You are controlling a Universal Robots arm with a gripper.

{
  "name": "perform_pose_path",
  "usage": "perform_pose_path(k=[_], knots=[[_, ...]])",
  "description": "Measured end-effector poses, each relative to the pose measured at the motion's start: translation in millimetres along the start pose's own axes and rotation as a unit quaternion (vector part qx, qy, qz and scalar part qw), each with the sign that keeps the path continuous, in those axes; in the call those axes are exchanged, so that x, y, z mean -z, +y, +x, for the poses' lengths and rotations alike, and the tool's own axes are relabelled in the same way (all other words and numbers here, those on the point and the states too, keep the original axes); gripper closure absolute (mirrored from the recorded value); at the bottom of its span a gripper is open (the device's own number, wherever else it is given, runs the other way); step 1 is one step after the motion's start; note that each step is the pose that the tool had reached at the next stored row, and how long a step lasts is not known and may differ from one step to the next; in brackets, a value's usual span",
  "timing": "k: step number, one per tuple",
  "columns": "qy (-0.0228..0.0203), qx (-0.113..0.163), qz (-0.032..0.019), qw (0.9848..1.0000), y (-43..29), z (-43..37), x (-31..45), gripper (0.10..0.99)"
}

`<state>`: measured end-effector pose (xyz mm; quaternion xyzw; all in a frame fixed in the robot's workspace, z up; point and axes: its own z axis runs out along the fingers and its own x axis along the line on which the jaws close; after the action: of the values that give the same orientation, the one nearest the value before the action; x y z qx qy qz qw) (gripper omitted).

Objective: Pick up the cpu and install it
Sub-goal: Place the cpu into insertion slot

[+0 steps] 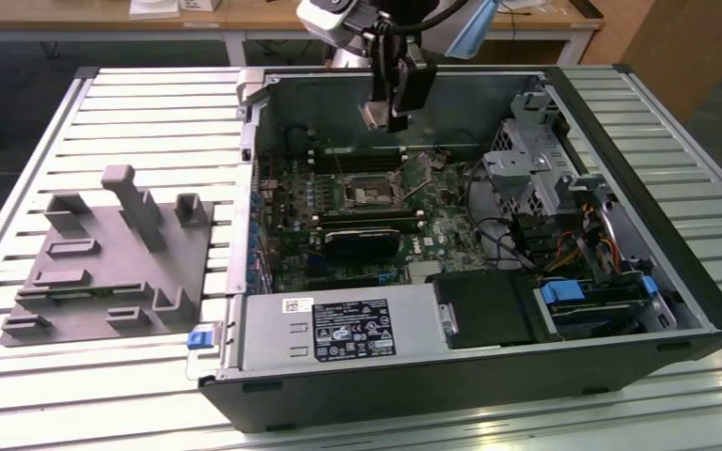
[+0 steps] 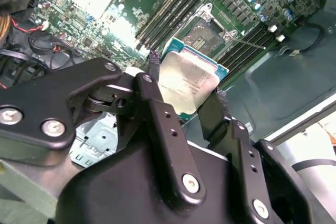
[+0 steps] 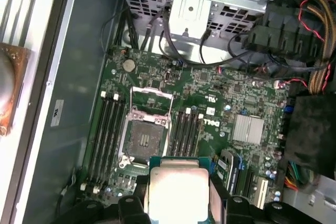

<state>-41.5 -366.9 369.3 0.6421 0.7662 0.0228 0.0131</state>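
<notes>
Exterior view: my tool (image 1: 386, 117) hangs above the socket (image 1: 371, 194), clamped on the cpu (image 1: 371, 115) by its edges.

Second wrist view: if the cpu (image 2: 186, 80) goes down tilted or misrotated, I judge it could jam in the socket (image 2: 202, 38).

First wrist view: the cpu (image 3: 177, 195) is slightly oblong, with its long axis towards the socket. Its silver top faces away from the socket (image 3: 143, 136).

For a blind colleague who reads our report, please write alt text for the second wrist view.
The gripper holds the cpu by two opposite edges between its black fingers, silver top towards the camera, above the motherboard inside an open computer case. Past the chip lies the empty socket, with memory slots on both sides of it.
</notes>
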Motion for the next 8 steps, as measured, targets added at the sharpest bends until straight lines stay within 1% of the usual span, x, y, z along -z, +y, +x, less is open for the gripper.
perform_pose_path(k=[4,6,8], knots=[[-0.0018,-0.034,-0.0003,0.9994,-0.3,0.1,-5.4,0.545],[-0.0022,-0.041,-0.0003,0.9992,-0.3,1.3,-8.1,0.545],[-0.0021,-0.041,-0.0004,0.9992,-0.2,2.0,-9.8,0.545]])
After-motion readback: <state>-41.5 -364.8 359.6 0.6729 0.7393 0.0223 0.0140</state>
